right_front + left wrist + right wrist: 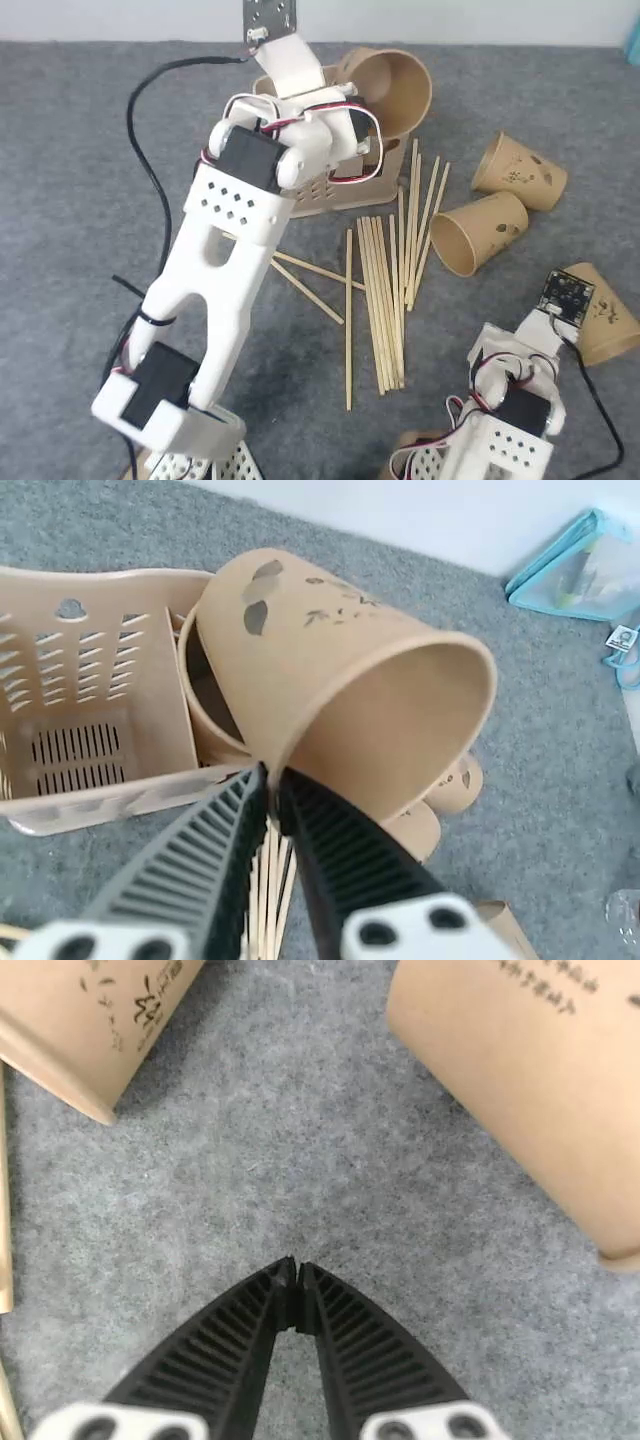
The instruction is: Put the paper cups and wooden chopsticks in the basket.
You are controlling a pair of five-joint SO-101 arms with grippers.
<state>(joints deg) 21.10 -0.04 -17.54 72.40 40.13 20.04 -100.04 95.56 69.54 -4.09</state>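
At the upper centre of the high view, the left gripper (268, 772) is clamped on the rim of a paper cup (392, 88), which tilts over the slotted tan basket (325, 195). Mid-frame, wooden chopsticks (385, 290) lie scattered on the grey carpet (80, 150), with three more cups (520, 172) on their sides at the right. At the lower right, the right gripper (297, 1265) has its jaws together on nothing

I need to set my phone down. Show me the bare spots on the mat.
Bare mat left of the left arm, beyond the black cable; a smaller patch between the chopsticks and the right arm. Crowded right of the basket: chopsticks, loose paper cups.
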